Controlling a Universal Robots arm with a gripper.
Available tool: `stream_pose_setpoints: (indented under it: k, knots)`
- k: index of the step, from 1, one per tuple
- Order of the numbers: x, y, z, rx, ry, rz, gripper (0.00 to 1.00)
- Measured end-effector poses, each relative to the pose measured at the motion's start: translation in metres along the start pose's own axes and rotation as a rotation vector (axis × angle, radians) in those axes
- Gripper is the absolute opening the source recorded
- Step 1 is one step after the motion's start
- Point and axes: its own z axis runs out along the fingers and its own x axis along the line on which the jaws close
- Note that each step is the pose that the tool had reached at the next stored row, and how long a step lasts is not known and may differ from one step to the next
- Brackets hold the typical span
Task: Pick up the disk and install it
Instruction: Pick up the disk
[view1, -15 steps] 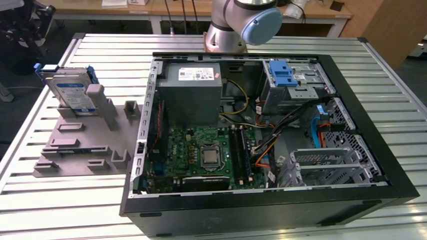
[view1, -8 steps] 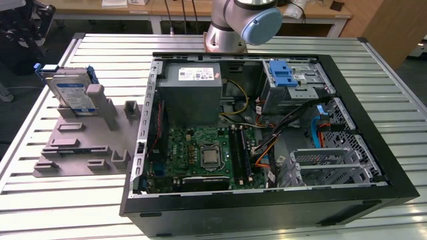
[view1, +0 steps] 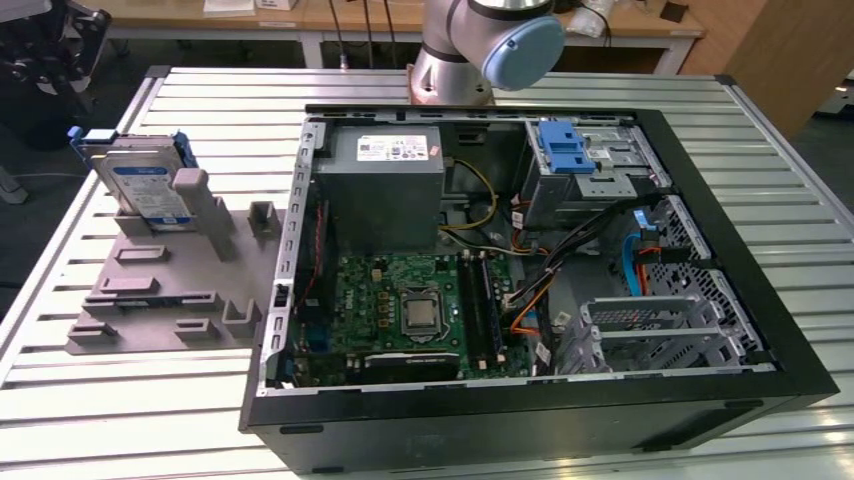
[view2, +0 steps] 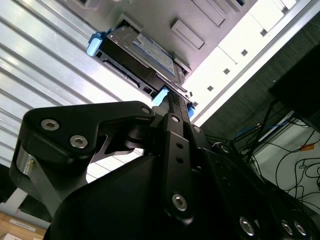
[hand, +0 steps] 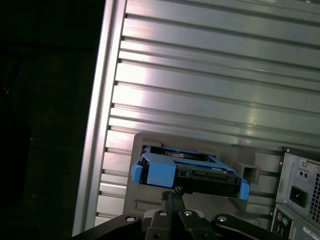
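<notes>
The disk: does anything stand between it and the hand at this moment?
Nothing visible does. In the first wrist view the hand is right at the blue-framed edge of the disk, no cable or part between; whether they touch is unclear. In the exterior view the disk stands upright on the grey holder.

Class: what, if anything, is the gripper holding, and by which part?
Nothing, it seems. The disk stands on edge in the grey stand, and the gripper points towards it without gripping it.
</notes>
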Motion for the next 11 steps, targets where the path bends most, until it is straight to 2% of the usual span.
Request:
stream_pose_setpoints:
  k: [5,11]
  knots:
    - [0.0,0.0,0.0,-0.0001,-0.0002,-0.008,0.11]
    - [0.0,0.0,0.0,-0.0006,-0.0008,-0.04,0.11]
